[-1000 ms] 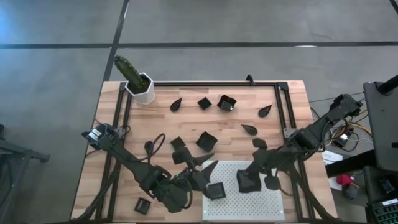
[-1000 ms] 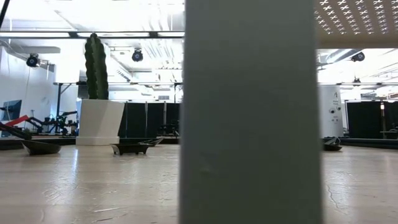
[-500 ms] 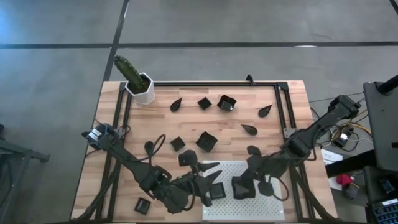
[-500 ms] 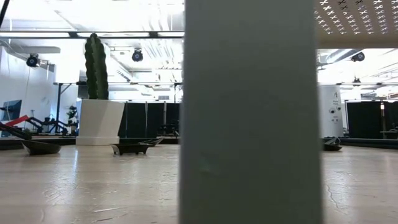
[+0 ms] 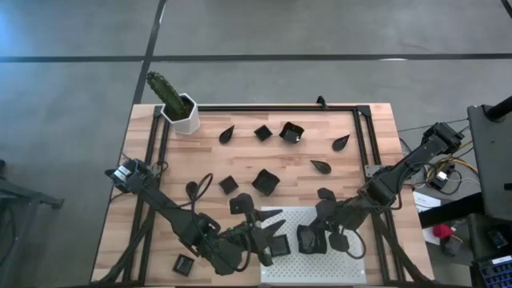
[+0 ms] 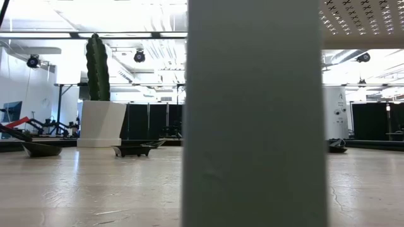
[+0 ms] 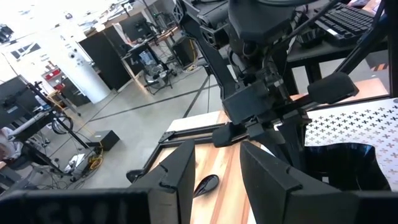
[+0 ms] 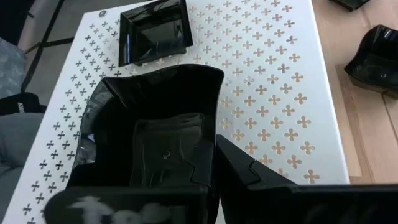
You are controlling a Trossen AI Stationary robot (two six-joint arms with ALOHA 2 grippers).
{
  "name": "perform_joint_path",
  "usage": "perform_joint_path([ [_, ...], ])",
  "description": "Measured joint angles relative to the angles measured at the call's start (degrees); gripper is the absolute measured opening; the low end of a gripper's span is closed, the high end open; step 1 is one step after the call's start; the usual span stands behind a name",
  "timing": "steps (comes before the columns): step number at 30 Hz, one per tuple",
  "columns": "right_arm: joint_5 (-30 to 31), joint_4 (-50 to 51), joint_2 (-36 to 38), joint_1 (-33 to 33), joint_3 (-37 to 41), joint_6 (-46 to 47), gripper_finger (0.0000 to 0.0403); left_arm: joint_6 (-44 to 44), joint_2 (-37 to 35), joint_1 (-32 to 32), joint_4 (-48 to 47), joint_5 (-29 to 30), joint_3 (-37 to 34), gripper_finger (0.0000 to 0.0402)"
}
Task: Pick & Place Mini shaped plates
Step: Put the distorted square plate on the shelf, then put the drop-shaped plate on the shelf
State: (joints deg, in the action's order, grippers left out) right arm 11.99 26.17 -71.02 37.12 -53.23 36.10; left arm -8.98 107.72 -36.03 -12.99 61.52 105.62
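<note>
Several small black plates lie scattered on the wooden table. My right gripper [image 5: 314, 232] is over the white perforated board [image 5: 352, 240] and is shut on a wavy-edged square plate [image 8: 155, 137]. A small square plate [image 5: 278, 246] lies flat on the board's left part. My left gripper [image 5: 276, 223] is open at the board's left far corner, just beyond that square plate, with nothing between its fingers [image 7: 180, 174]. In the left wrist view the held plate [image 7: 339, 162] shows ahead, and a teardrop plate [image 7: 205, 185] lies farther off. My right gripper has the wavy-edged plate by one side. One finger [image 8: 249, 174] lies against the outside of its wall [image 8: 212, 124]; the plate hides the other finger. The plate sits level, hollow side up, over the board. Whether its base touches the board, I cannot tell.
A white hexagonal pot with a green cactus [image 5: 182, 112] stands at the far left corner. Loose plates lie at mid-table [image 5: 264, 182], [image 5: 229, 186], [image 5: 240, 204] and along the far side [image 5: 291, 132], [image 5: 341, 143]. One plate [image 5: 184, 264] lies near the left near edge. A pale upright [image 6: 252, 113] blocks the low view's middle.
My right gripper has carried the wavy-edged plate a little toward the table's left, closer to the small square plate. My left gripper has shifted a little toward the table's near side and stayed open.
</note>
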Motion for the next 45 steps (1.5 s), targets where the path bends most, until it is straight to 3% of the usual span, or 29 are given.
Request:
perform_joint_path([
  [6, -0.1, 0.01, 0.08, 0.0, 0.0, -0.02, 0.0014, -0.01, 0.0, -0.07, 0.0, 0.0, 0.0, 0.0124],
  [19, -0.48, 0.27, 1.22, 0.0, -1.43, -1.02, 0.0122, -0.02, 0.0, -0.11, -0.03, 0.0, 0.0, 0.0124],
  [28, -0.55, 2.67, 5.82, 0.0, -6.17, -5.58, 0.015, 2.12, -0.5, -0.25, -2.65, -0.06, 0.0, 0.0124],
  [34, -0.55, 5.4, 10.35, 0.02, -8.58, -7.22, 0.0146, 13.3, -2.53, -0.25, -12.99, -0.04, 0.02, 0.0124],
  [45, -0.52, 5.62, 18.23, 0.04, -8.59, -11.52, 0.0125, 45.15, -4.64, -0.25, -43.61, -4.37, 0.04, 0.0124],
])
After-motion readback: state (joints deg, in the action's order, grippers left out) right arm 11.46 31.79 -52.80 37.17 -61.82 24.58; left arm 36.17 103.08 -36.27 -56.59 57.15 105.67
